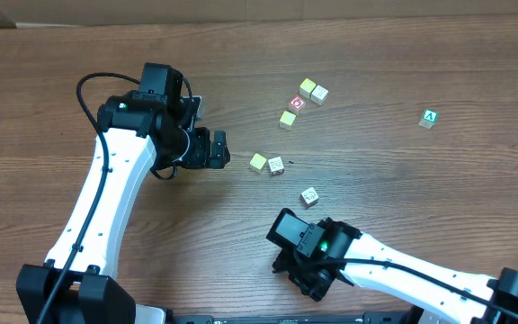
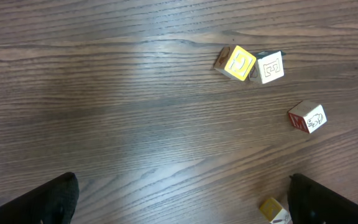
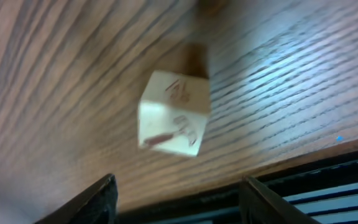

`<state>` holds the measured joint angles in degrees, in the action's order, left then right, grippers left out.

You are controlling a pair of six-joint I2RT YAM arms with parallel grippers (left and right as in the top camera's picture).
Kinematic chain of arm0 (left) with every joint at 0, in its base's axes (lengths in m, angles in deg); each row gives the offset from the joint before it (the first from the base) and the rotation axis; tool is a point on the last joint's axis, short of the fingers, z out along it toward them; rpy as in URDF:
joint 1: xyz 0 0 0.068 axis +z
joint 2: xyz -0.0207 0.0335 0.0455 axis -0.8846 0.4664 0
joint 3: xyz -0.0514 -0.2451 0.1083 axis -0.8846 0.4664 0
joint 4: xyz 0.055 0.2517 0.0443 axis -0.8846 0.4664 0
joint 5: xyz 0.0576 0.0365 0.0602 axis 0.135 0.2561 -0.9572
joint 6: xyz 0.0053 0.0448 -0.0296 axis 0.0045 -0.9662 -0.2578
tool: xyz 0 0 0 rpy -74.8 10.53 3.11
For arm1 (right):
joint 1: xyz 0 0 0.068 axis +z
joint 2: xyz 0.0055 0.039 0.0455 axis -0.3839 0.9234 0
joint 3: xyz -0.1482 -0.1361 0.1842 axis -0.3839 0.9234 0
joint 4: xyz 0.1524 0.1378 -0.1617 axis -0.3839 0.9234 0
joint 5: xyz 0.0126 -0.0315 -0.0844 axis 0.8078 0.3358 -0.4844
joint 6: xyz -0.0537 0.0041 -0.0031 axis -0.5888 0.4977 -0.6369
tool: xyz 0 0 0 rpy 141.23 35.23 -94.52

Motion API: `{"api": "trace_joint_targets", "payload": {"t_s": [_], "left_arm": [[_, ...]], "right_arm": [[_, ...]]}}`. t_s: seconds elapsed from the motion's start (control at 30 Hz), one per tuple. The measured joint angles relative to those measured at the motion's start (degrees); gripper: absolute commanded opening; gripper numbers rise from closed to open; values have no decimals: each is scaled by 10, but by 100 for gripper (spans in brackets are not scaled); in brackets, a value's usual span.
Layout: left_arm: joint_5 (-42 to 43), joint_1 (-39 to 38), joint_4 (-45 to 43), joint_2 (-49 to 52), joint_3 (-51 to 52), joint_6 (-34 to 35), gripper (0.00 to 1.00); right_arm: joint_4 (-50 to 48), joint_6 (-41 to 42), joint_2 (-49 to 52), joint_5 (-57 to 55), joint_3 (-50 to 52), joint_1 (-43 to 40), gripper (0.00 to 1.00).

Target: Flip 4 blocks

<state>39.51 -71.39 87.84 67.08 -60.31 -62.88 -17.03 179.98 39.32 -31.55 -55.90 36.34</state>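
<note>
Several small wooden blocks lie on the brown table: two touching (image 1: 308, 87) (image 1: 319, 94), one alone (image 1: 287, 119), a pair (image 1: 258, 162) (image 1: 276, 166) and a single block (image 1: 309, 196). My left gripper (image 1: 216, 148) (image 2: 182, 205) is open wide over bare wood, left of that pair. A yellowish block (image 2: 274, 211) lies just inside its right finger (image 2: 328, 202). My right gripper (image 1: 311, 281) (image 3: 179, 202) is open near the table's front edge. A pale, blurred block (image 3: 173, 115) with brownish print sits just beyond its fingertips, free of both. The arm hides that block from overhead.
A cube with a red-and-white ring face (image 1: 297, 103) lies among the far blocks, and a green-marked cube (image 1: 429, 118) sits far right. The left wrist view shows a yellow cube (image 2: 236, 62), a white one (image 2: 269, 66) and a red-lettered one (image 2: 307, 117). The table's front edge (image 3: 303, 163) runs close under my right fingers.
</note>
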Motion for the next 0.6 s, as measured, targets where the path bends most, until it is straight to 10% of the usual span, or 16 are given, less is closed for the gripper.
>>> {"api": "trace_joint_targets", "payload": {"t_s": [0.17, 0.37, 0.6], "left_arm": [[0, 0, 3, 0, 0, 0, 100], [0, 0, 4, 0, 0, 0, 100], [0, 0, 16, 0, 0, 0, 100]], "right_arm": [[-27, 49, 42, -10, 0, 0, 63], [-63, 53, 80, -27, 0, 0, 39], [-63, -26, 87, -47, 0, -9, 43]]}}
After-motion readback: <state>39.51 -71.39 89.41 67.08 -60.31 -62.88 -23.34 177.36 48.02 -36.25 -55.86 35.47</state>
